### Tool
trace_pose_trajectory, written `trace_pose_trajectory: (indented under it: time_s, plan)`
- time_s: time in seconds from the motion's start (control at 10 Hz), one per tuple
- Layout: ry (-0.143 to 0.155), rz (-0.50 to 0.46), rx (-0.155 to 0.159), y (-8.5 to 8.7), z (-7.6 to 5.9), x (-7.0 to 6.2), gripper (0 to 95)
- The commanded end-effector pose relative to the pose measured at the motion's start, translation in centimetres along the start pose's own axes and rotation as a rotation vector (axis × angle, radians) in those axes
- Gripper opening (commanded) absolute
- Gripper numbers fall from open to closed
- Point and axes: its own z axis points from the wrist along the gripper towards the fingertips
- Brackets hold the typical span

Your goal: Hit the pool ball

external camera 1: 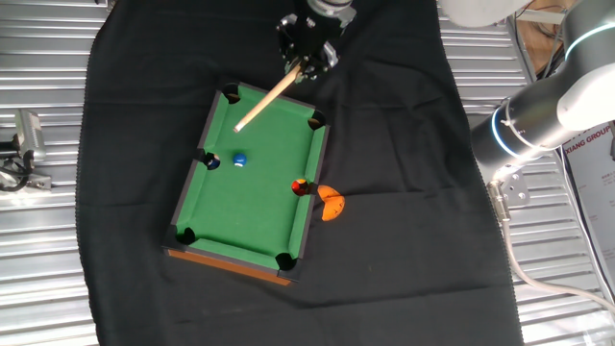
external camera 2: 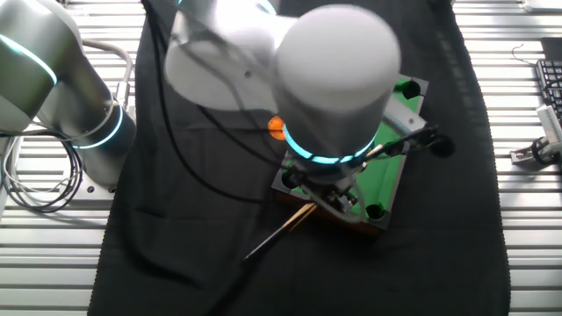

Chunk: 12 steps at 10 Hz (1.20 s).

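Navy ball [external camera 1: 212,162], red-black ball [external camera 1: 301,186] beside pool ball [external camera 1: 239,160], well apart from claw [external camera 1: 306,60], seemingly pinching cue [external camera 1: 266,99].

Tool [external camera 1: 306,60] closed, arm angled down

Even, bright overhead light; the arm [external camera 2: 334,79] looms blurred, glare on its white shell.

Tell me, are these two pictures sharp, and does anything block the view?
One fixed view: sharp and evenly lit; the pool ball and cue stick show clearly. The other fixed view: the arm looms close and soft, hiding most of the toy pool table.
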Motion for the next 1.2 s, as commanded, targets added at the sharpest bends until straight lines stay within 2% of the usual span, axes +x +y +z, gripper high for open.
trace_pose_trajectory:
  time_s: [0.1,1.2]
  plan:
    - [-0.013,0.011,0.007,-0.1,0.4,-0.3,0.0]
    - [-0.025,-0.007,0.002,-1.6,1.5,-0.8,0.0]
